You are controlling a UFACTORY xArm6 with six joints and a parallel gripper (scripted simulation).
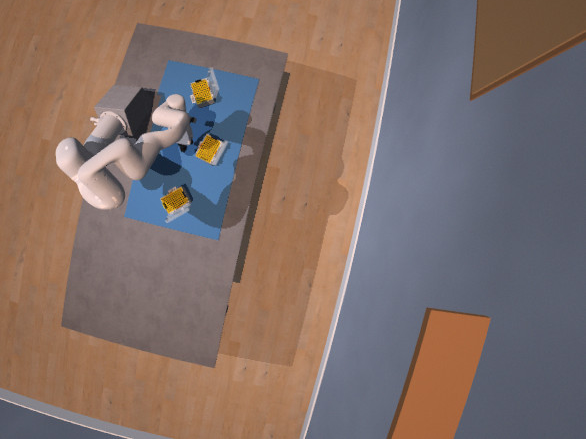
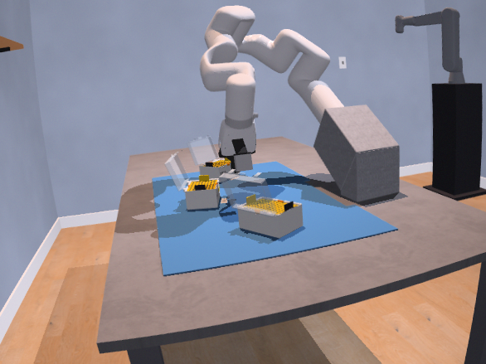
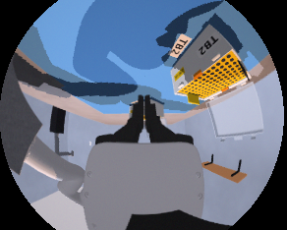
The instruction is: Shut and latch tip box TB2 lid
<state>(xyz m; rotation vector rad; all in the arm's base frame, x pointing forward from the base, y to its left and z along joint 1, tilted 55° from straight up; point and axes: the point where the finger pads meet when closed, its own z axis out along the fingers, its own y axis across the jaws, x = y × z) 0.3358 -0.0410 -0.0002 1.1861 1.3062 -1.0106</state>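
Three grey tip boxes with yellow inserts stand on the blue mat, all with clear lids raised. In the wrist view the box at the upper right carries a TB2 sticker, and a TB2 tape strip lies in front of it. Its clear lid stands open. This looks to be the middle box. My gripper is shut and empty. It hangs above the mat on the base side of that box, a short way from its front wall and not touching it.
One other box stands at the far end of the mat and one at the near end; their IDs are not readable. The arm's grey pedestal stands beside the mat.
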